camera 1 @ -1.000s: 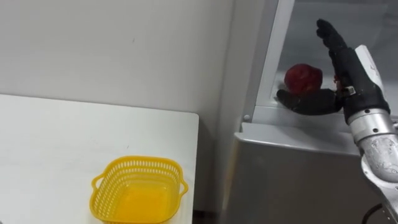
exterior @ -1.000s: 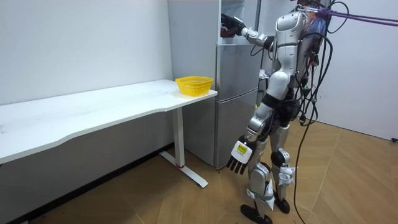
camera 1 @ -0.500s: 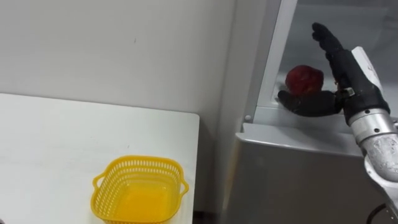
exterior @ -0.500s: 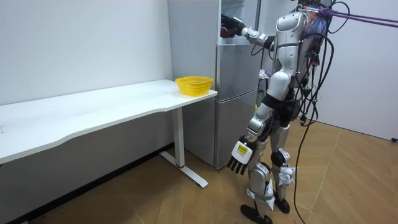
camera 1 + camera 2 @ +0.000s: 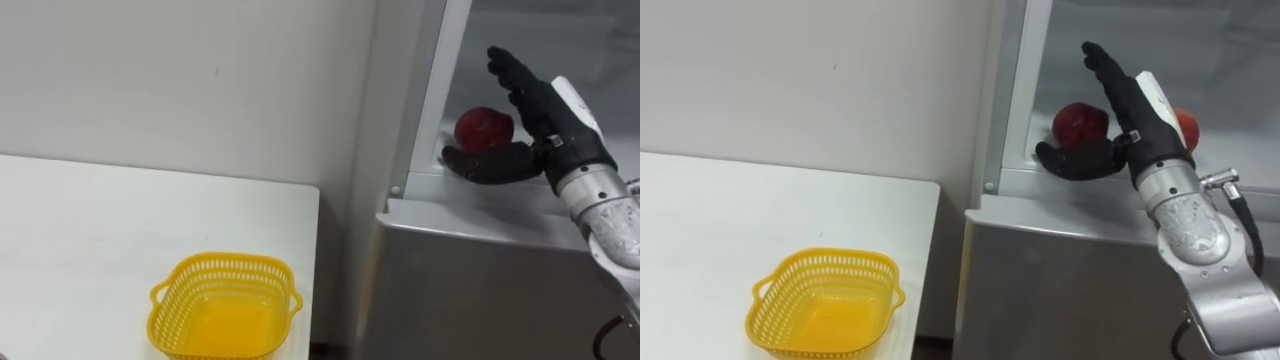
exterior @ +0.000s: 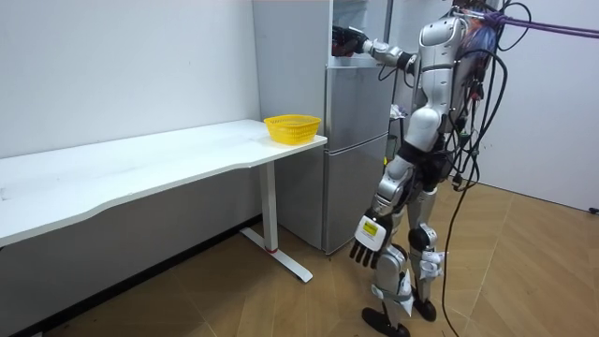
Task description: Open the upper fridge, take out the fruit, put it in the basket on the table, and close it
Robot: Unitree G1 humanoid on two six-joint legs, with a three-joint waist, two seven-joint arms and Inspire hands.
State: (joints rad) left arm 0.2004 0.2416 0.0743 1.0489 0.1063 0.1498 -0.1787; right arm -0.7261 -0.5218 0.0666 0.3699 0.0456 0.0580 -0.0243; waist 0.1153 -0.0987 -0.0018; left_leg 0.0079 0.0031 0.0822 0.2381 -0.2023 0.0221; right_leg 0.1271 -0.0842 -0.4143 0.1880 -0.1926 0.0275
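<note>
Presently right hand (image 5: 540, 115) is reached into the open upper part of the fridge (image 5: 480, 280). Fingers (image 5: 510, 70) are straight and close together, pointing to 11 o'clock, with the thumb splayed toward 9 o'clock; nothing is pinched. Red fruit (image 5: 483, 128) sits inside at 9 o'clock of the palm, just above the thumb; contact cannot be told. Orange fruit (image 5: 1187, 127) is partly hidden behind the hand. Basket (image 5: 225, 260) stands on the surface (image 5: 100, 220), at 7 o'clock of the red fruit. Left hand (image 6: 367, 240) hangs by the thigh, fingers relaxed.

Yellow basket (image 5: 228, 262) on white table (image 5: 100, 230)
</note>
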